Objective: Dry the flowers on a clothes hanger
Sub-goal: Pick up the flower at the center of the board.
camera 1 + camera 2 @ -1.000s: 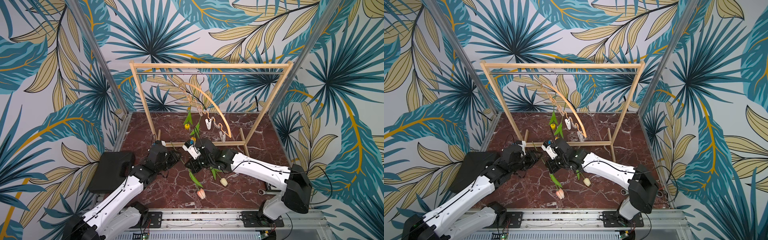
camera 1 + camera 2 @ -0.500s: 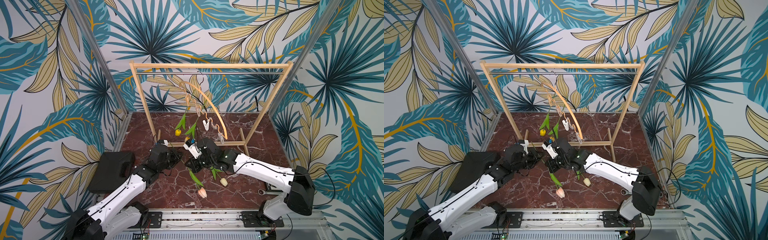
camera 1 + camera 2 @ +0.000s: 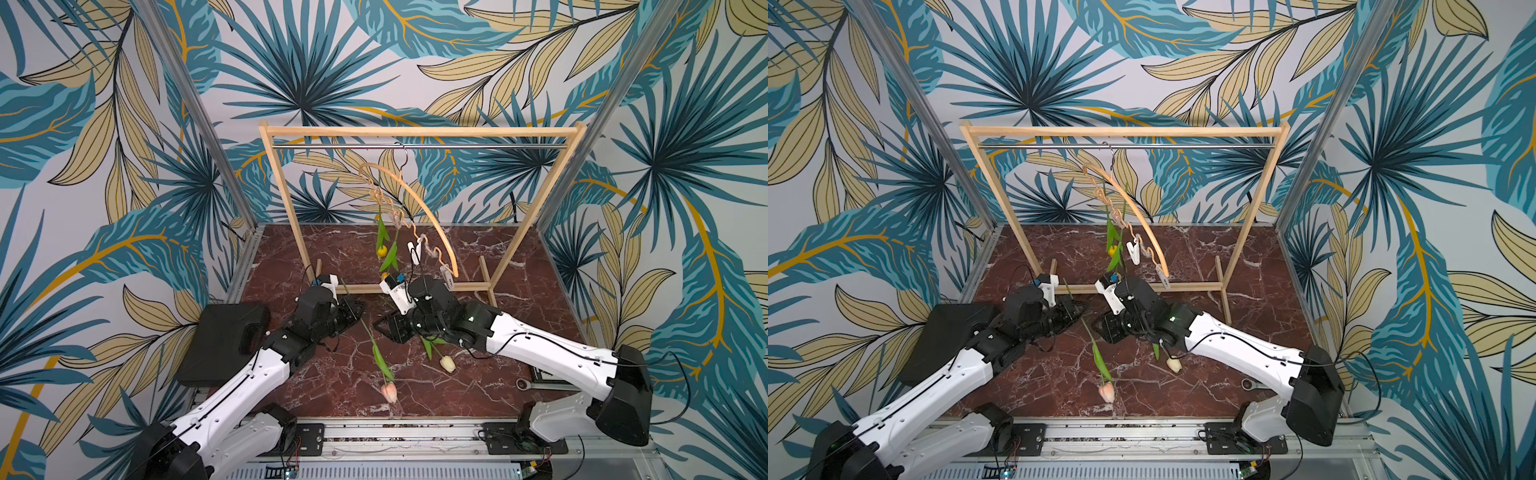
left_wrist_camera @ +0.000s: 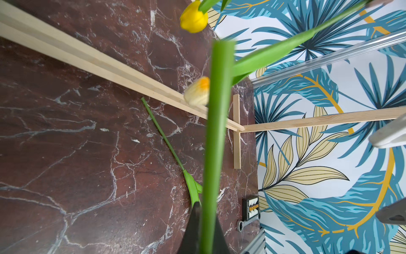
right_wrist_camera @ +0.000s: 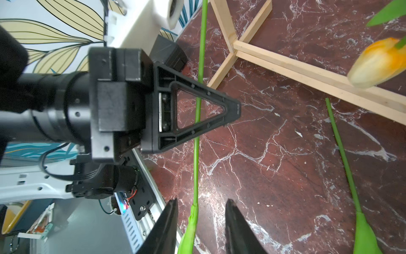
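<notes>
Pink tulip (image 3: 389, 392): head on bench (image 3: 332, 249), stem clamped in left fingers (image 5: 230, 107). Right fingers (image 5: 167, 226) parted astride it, untouching. Cream tulip (image 3: 447, 363) alongside; yellow tulip (image 4: 193, 18), orange-yellow tulip (image 5: 377, 63) hang from clothes hanger (image 3: 441, 233).

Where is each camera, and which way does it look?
Top views: high behind the robot, looking down at the rack; both arms show.
Left wrist: on the left arm, looking past the left claw, shut on the pink tulip.
Right wrist: on the right arm, the right claw open, facing the left claw.
Shared: both wrist views show the orange-yellow tulip.
</notes>
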Controlling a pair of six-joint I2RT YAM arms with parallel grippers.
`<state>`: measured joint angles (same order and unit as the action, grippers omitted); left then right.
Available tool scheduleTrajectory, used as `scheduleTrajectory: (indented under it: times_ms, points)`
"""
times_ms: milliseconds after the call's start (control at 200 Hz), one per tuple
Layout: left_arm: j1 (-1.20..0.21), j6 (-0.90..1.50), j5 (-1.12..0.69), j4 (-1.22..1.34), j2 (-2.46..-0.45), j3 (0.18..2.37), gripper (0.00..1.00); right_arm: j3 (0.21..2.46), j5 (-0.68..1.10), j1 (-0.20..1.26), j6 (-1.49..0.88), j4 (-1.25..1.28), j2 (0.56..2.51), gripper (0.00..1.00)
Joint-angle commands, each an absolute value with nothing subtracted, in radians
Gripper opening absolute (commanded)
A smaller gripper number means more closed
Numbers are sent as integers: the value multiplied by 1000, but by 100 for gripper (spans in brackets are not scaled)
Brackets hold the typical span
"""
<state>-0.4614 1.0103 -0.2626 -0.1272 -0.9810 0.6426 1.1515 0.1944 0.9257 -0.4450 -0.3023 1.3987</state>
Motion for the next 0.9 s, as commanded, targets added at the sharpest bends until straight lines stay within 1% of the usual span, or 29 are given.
scheduleTrajectory:
  times_ms: [0, 105, 220, 260, 316, 446, 506, 576, 641, 666, 821, 891]
  points:
    - [-426, 919, -398, -88, -958, 676, 0, 1096, 269, 907, -515, -208, 1365, 41]
    - [-414, 907, -507, -38, -960, 672, 0, 1063, 355, 898, -564, -106, 1345, 43]
    - [-414, 947, -606, 97, -958, 647, 0, 1060, 453, 894, -620, -58, 1372, 44]
    - [-413, 961, -626, 141, -957, 636, 0, 1060, 472, 893, -635, -48, 1382, 46]
    - [-412, 982, -653, 189, -957, 624, 0, 1055, 470, 892, -652, -38, 1387, 46]
    - [-407, 1013, -690, 263, -957, 596, 0, 1032, 421, 891, -676, -21, 1370, 42]
    - [-404, 1023, -695, 288, -956, 584, 0, 1027, 406, 890, -680, -24, 1363, 39]
    - [-401, 1031, -699, 314, -957, 573, 0, 1021, 396, 891, -684, -28, 1357, 34]
    - [-400, 1029, -701, 324, -957, 572, 0, 1012, 394, 890, -690, -25, 1348, 20]
    - [-398, 1028, -700, 323, -957, 572, 0, 1008, 393, 891, -693, -22, 1344, 17]
    - [-391, 1041, -688, 360, -963, 571, 0, 994, 397, 891, -700, -28, 1328, 11]
    - [-388, 1049, -683, 383, -970, 571, 0, 991, 394, 891, -696, -36, 1319, 6]
